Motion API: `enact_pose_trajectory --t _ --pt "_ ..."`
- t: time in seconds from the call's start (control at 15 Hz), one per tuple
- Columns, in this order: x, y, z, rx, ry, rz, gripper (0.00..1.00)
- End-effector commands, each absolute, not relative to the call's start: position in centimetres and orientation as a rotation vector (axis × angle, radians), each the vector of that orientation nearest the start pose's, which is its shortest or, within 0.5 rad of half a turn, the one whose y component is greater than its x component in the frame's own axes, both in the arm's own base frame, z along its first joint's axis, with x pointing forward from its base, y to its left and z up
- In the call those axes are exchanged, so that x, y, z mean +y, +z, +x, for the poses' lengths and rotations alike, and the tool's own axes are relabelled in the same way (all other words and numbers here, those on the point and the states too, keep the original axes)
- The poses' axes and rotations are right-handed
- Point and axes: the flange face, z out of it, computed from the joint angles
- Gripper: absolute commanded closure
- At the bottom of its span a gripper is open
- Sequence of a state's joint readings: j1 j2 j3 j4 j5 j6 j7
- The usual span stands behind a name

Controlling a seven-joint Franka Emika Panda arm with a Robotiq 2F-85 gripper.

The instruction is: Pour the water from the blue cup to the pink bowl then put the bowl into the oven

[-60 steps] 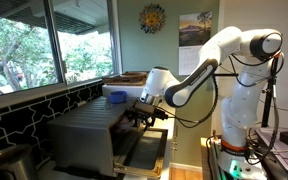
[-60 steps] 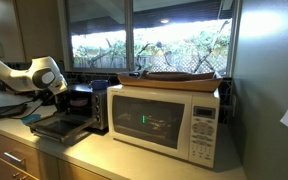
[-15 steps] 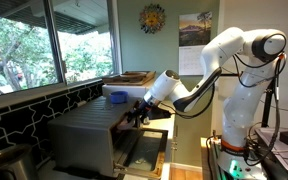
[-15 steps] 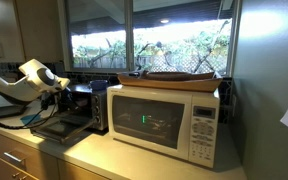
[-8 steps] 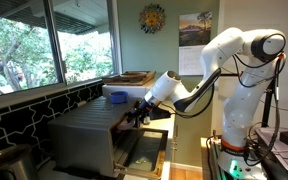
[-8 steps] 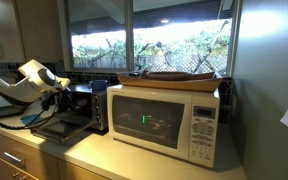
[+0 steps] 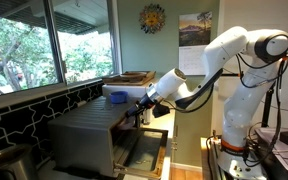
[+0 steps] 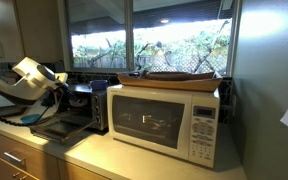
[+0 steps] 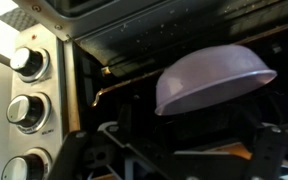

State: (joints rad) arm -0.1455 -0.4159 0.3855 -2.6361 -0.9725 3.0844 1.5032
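In the wrist view the pale pink bowl (image 9: 214, 75) sits inside the dark oven (image 9: 114, 60), past my fingers and apart from them. My gripper (image 9: 179, 150) is open, and one finger (image 9: 84, 152) shows at each lower corner with nothing between them. In both exterior views the gripper (image 7: 140, 114) (image 8: 62, 92) hangs in front of the oven (image 7: 84, 130) (image 8: 86, 105), above its dropped door (image 7: 144, 150) (image 8: 56, 127). The blue cup (image 7: 115, 96) stands on top of the oven. The bowl is hidden in both exterior views.
The oven's control knobs (image 9: 26, 62) line the right of the opening. A white microwave (image 8: 169, 120) with a wooden tray (image 8: 179, 76) on top stands beside the oven. Windows run behind the counter, and the robot's base (image 7: 234, 120) stands nearby.
The arm has drawn back from the oven opening, with the gripper a little farther from the cavity than a second ago. The bowl stays in the oven.
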Motion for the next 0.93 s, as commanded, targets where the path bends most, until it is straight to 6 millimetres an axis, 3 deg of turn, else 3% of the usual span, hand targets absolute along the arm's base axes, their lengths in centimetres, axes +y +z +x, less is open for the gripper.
enact_pose_trajectory --t 0.0,0.6,0.87 --pt "16.5 44.2 38.9 0.245 -1.343 -2.685 0.0" --pt "15.2 43.8 37.3 0.01 -1.297 -2.614 0.0" --pt "14.2 42.6 36.3 -0.087 -1.254 -2.599 0.0"
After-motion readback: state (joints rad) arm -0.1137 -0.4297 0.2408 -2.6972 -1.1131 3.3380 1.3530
